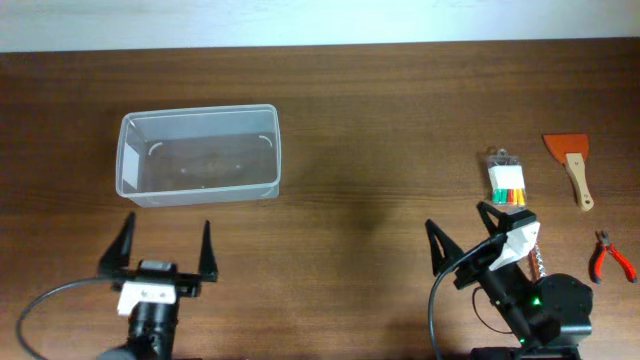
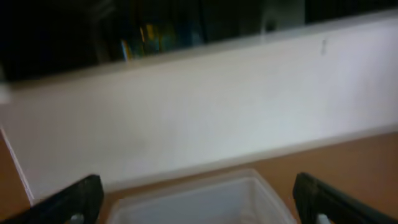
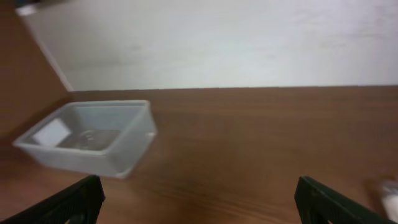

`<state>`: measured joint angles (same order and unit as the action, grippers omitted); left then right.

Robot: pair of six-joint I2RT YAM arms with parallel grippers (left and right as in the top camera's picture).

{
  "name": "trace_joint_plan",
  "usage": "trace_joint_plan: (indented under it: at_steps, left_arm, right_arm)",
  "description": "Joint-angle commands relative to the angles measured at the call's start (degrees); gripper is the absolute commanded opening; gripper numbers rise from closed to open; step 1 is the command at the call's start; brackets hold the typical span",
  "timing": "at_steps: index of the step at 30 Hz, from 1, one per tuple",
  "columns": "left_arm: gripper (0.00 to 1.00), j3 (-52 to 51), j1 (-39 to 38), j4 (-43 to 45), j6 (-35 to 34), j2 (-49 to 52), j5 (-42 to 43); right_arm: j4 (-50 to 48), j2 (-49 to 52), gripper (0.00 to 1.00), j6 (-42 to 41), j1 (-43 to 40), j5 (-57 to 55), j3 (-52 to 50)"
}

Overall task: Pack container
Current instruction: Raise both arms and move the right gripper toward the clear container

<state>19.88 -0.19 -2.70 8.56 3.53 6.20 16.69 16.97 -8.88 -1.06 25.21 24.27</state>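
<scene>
Brown desk (image 1: 380, 200) carries the empty container (image 1: 198, 112) at left rear, just ahead of the left hand (image 1: 167, 222), with marker pack (image 1: 508, 180), scraper (image 1: 572, 160) and pliers (image 1: 610, 257) by the right hand (image 1: 456, 217), both hands spread wide and holding nothing, likely staged for packing.

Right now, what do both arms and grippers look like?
Both arms are black at the wrist. The left gripper has two thin, pointed black fingers on a white block, with a grey cable looping off its arm. The right gripper looks the same; its arm carries a small green light and a black cable.
</scene>
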Motion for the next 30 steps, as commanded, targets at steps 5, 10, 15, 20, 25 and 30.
trace_joint_plan:
  at_steps: [5, 10, 15, 20, 25, 30]
  left_arm:
    - [0.99, 2.9, 0.4, -1.0, 1.6, 6.1, 1.6]
    - [0.99, 16.0, 0.4, -11.3, 5.0, 23.7, 1.5]
    - [0.99, 41.4, 2.0, -29.7, 9.6, 47.0, 1.6]
    - [0.99, 65.7, 2.4, -46.1, 8.1, 65.2, 2.0]
    - [0.99, 74.9, 2.5, -48.6, 7.7, 74.3, 1.5]
    - [0.99, 79.5, 6.2, -51.3, 0.0, 78.4, -6.5]
  right_arm:
    - [0.1, 5.5, 0.99, -0.6, 0.3, 4.6, 8.0]
    - [5.2, 19.0, 0.99, 0.2, 1.0, 4.5, 22.4]
    - [21.1, 35.8, 0.99, 4.1, 7.6, -1.1, 42.0]
    - [37.6, 49.8, 0.99, 5.7, 15.8, -7.9, 57.1]
    - [38.4, 57.6, 0.99, 4.8, 17.7, -7.3, 59.4]
    - [39.2, 62.7, 0.99, 0.9, 18.9, -13.6, 59.7]
